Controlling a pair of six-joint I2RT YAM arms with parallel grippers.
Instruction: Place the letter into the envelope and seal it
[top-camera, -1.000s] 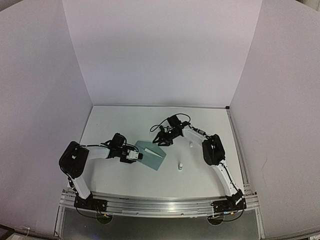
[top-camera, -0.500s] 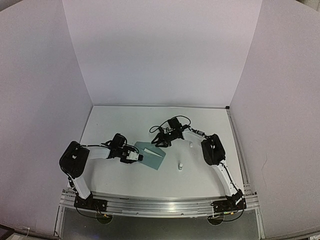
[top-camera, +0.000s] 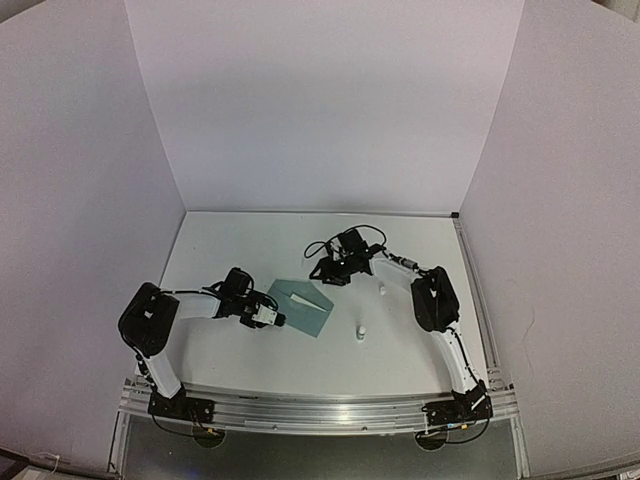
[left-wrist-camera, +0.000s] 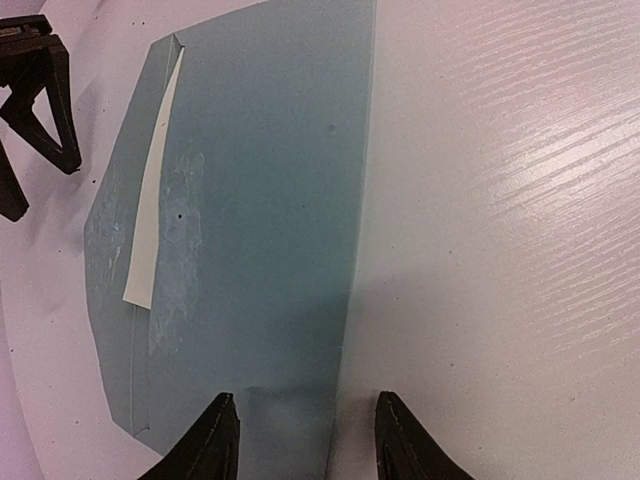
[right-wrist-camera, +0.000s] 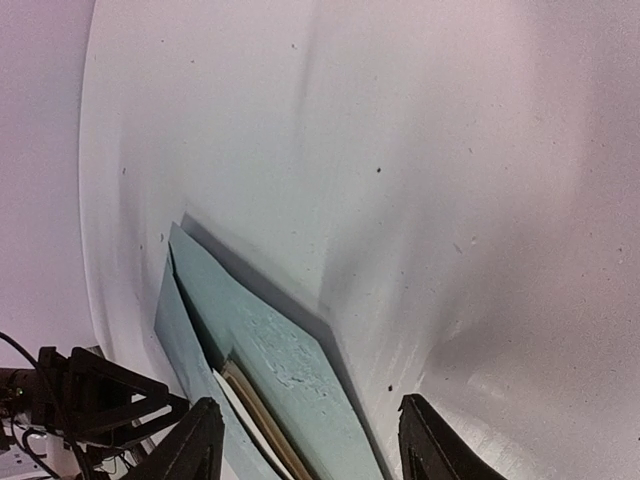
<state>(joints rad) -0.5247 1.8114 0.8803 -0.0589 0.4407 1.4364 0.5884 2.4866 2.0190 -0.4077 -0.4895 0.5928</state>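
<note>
The teal envelope (top-camera: 305, 310) lies flat on the white table, between the two arms. In the left wrist view the envelope (left-wrist-camera: 260, 200) shows a white strip (left-wrist-camera: 155, 190) along its left side. My left gripper (left-wrist-camera: 308, 440) is open, its fingers straddling the envelope's near right edge, low over it. In the right wrist view the envelope (right-wrist-camera: 290, 370) has its flap raised, and the tan edge of the letter (right-wrist-camera: 256, 406) shows inside the mouth. My right gripper (right-wrist-camera: 312, 440) is open just beyond the flap, holding nothing. In the top view the left gripper (top-camera: 275, 318) and right gripper (top-camera: 320, 272) face each other across the envelope.
A tiny white bottle (top-camera: 360, 332) stands on the table right of the envelope, and another small white object (top-camera: 382, 290) lies beside the right forearm. White walls enclose the table at the back and on both sides.
My right gripper dipped toward the envelope's flap, then drew back up and to the right with wider jaws. The left gripper stayed at the envelope's near end, its jaws a little narrower.
</note>
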